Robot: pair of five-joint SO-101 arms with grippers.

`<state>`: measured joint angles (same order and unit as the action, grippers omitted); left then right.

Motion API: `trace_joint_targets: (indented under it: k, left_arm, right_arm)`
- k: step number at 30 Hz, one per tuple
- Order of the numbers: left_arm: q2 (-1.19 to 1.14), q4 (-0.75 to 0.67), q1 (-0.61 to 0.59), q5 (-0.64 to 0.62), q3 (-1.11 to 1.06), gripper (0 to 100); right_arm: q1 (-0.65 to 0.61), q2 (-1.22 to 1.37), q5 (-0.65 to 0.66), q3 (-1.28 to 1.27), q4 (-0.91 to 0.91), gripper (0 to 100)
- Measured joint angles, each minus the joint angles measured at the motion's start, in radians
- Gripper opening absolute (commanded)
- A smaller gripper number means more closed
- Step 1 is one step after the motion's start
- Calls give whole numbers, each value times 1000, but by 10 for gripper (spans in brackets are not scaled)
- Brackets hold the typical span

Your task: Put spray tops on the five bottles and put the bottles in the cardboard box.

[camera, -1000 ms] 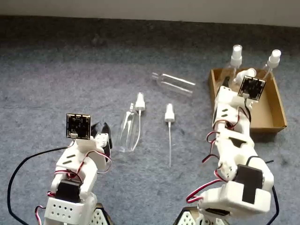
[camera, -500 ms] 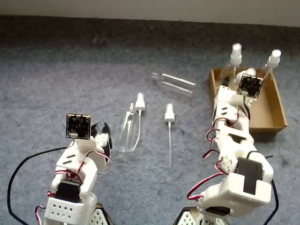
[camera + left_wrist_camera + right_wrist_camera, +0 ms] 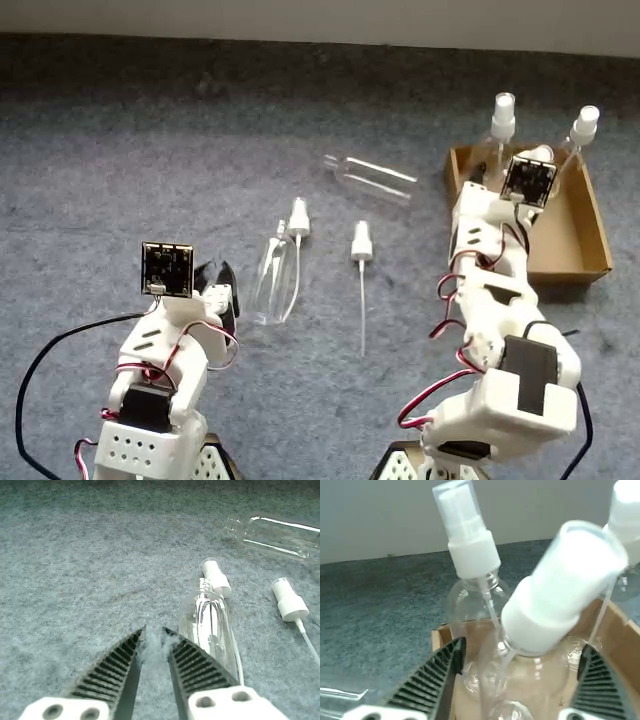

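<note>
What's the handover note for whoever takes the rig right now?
Left gripper: shut, over the carpet by the near bottle.
Right gripper: open, jaws either side of the tilted bottle in the box.
Done: tilted bottle and two upright bottles capped, boxed.
To do: near bottle and far bottle bare, two tops loose on the carpet; cap, box.

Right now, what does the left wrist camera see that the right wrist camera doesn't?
Left wrist view: the left gripper, shut, beside an uncapped near bottle lying down, a loose spray top by its neck, a second spray top, and an uncapped far bottle.
Right wrist view: the right gripper, open around a tilted bottle with its top on, an upright bottle behind it, and the cardboard box.
Both: the grey carpet.
</note>
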<state>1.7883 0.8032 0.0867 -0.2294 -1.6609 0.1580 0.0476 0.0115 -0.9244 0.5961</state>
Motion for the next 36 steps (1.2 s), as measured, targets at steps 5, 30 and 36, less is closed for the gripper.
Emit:
trace_joint_targets:
  k: [5, 30, 36]
  left_arm:
    - [0, 0, 0, 0, 0, 7]
    - [0, 0, 0, 0, 0, 7]
    - [0, 0, 0, 0, 0, 7]
  right_arm:
    - [-9, 0, 0, 0, 0, 335]
    - [-14, -440, 0, -87, -479, 335]
    - [-14, -605, 0, -87, -760, 335]
